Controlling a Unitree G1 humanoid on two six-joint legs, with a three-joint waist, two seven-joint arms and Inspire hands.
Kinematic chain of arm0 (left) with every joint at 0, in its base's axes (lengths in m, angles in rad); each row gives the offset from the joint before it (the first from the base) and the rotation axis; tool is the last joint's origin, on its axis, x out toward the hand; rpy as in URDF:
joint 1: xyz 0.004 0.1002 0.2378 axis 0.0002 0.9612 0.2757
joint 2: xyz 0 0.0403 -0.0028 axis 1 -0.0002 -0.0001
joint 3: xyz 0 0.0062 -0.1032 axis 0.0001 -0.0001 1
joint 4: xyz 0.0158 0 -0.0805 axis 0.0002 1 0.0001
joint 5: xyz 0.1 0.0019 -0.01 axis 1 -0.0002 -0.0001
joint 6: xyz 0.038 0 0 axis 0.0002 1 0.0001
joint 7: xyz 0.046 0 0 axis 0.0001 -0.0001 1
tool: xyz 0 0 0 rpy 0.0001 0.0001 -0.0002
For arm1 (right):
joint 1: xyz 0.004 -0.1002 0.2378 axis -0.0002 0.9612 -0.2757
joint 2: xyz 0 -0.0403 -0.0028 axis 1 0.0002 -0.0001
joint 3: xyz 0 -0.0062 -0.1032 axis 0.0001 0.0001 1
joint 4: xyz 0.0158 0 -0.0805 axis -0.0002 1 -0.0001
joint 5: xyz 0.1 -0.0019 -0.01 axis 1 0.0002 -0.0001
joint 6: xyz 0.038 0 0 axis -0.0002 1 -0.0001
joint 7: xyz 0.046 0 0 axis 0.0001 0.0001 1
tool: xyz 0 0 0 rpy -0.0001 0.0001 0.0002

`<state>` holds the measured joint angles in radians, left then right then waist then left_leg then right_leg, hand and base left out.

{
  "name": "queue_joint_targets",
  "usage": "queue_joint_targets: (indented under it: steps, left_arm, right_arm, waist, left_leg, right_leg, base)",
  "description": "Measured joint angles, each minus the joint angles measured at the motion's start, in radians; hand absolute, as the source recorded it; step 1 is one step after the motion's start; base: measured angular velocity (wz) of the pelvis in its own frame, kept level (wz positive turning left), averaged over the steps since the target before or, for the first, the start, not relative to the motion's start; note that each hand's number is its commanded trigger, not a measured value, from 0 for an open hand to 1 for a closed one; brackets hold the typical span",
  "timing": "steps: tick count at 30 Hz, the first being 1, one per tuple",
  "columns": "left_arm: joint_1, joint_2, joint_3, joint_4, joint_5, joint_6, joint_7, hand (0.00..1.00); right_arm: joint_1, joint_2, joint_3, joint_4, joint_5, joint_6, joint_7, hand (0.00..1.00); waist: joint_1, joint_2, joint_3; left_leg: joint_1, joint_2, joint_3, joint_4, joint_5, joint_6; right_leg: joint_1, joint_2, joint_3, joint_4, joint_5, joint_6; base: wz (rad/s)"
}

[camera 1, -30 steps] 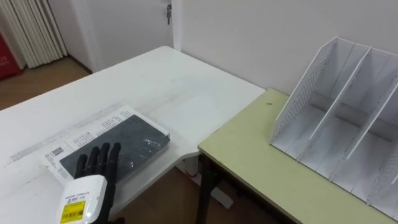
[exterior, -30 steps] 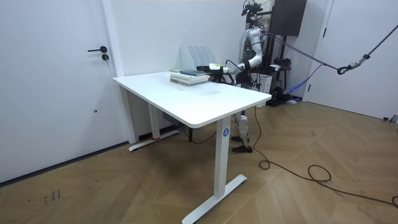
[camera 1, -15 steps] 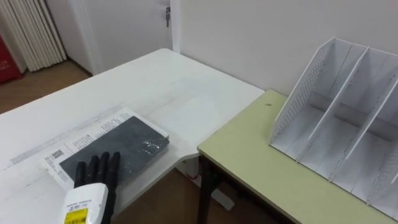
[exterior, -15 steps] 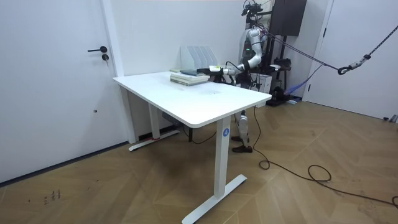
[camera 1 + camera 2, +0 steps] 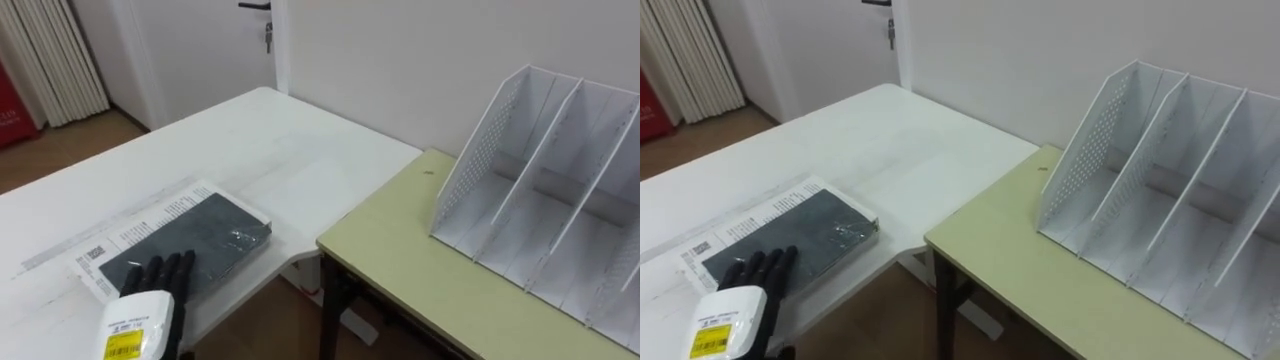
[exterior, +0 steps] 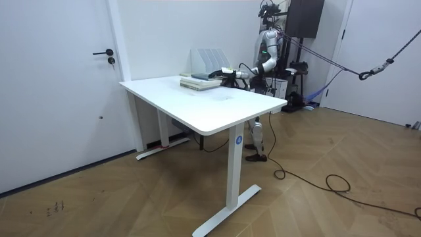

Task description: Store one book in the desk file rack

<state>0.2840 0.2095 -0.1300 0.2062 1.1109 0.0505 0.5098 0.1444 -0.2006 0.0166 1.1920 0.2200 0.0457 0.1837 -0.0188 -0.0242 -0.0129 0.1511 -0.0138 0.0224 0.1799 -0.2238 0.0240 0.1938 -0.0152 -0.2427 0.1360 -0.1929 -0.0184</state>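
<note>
Left hand (image 5: 140, 318): fingers (image 5: 165, 272) are lying straight, close together, on the dark book (image 5: 205, 232), gripping nothing. You are risking shoving it past the fingers instead of lifting it; the file rack (image 5: 540, 190) is standing far to their right.

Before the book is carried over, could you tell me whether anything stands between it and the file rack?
Nothing visible does. The left hand lies open on the dark book on the white table; between it and the file rack there is only a gap and bare green desk.

Bright, even room light throws only soft shadows, with a faint sheen on the dark book (image 5: 203, 237).
</note>
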Motion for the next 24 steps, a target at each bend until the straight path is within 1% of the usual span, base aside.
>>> queue_joint_targets:
  steps: [1, 3, 6, 8, 10, 14, 18, 24]
  left_arm:
    - [-0.008, -0.006, 0.0, 0.0, -0.001, 0.0, 0.004, 1.0]
    - [-0.013, -0.007, 0.0, -0.002, -0.004, 0.0, 0.005, 1.0]
    - [-0.033, -0.004, 0.01, 0.009, -0.002, 0.003, 0.004, 1.0]
    - [-0.055, 0.007, 0.018, 0.013, -0.001, 0.008, 0.005, 1.0]
    - [-0.064, 0.006, 0.026, 0.013, 0.0, 0.008, 0.009, 1.0]
    - [-0.069, 0.008, 0.032, 0.014, 0.001, 0.011, 0.011, 1.0]
    - [-0.071, 0.008, 0.033, 0.015, 0.001, 0.013, 0.024, 1.0]
    - [-0.074, 0.01, 0.032, 0.019, 0.002, 0.015, 0.026, 1.0]
  right_arm:
    - [0.0, 0.0, 0.0, -0.001, -0.009, 0.0, -0.001, 0.0]
    - [0.001, 0.0, 0.0, -0.011, -0.03, 0.0, -0.008, 0.0]
    - [0.005, 0.0, 0.0, -0.015, -0.036, 0.0, -0.022, 0.0]
    - [0.008, -0.002, 0.0, -0.015, -0.037, 0.0, -0.029, 0.0]
    - [0.012, -0.004, 0.0, -0.015, -0.037, 0.0, -0.03, 0.0]
    - [0.015, -0.01, 0.0, -0.013, -0.04, 0.0, -0.032, 0.0]
    - [0.016, -0.013, 0.0, -0.013, -0.064, 0.001, -0.037, 0.0]
    - [0.015, -0.016, 0.0, -0.013, -0.113, 0.019, -0.042, 0.0]
  waist:
    - [0.0, 0.0, 0.0]
    - [-0.001, 0.0, 0.0001]
    - [-0.003, 0.002, 0.0007]
    - [-0.003, 0.004, -0.0011]
    - [-0.004, 0.006, -0.0022]
    - [-0.003, 0.009, -0.0042]
    - [-0.003, 0.012, -0.0041]
    - [-0.004, 0.013, -0.0037]
  left_leg:
    - [0.001, 0.0, 0.0, 0.0, 0.002, 0.0]
    - [0.002, 0.0, 0.0, 0.0, 0.004, 0.0]
    - [0.002, 0.001, 0.0, -0.001, 0.009, -0.001]
    - [0.002, 0.001, -0.001, -0.001, 0.01, -0.001]
    - [0.002, 0.001, -0.001, -0.001, 0.011, -0.001]
    - [0.01, 0.0, 0.001, -0.011, 0.012, -0.001]
    - [0.012, 0.0, 0.001, -0.012, 0.012, -0.001]
    - [0.018, 0.0, 0.002, -0.012, 0.012, -0.002]
  right_leg:
    - [-0.001, 0.0, -0.001, -0.001, 0.0, 0.0]
    - [0.0, 0.0, 0.0, 0.001, 0.0, -0.001]
    - [0.0, 0.0, 0.0, 0.002, 0.001, -0.002]
    - [0.0, 0.001, -0.001, 0.003, 0.001, -0.003]
    - [0.0, 0.001, -0.002, 0.003, 0.002, -0.003]
    - [0.004, 0.001, -0.003, 0.004, 0.002, -0.003]
    - [0.008, 0.001, -0.003, 0.001, 0.001, -0.003]
    - [0.014, -0.001, -0.003, -0.001, -0.002, -0.003]
  base:
    - [0.03]
    - [0.0]
    - [0.0]
    - [0.0]
    - [0.0]
    - [0.0]
    - [0.0]
    - [0.0]
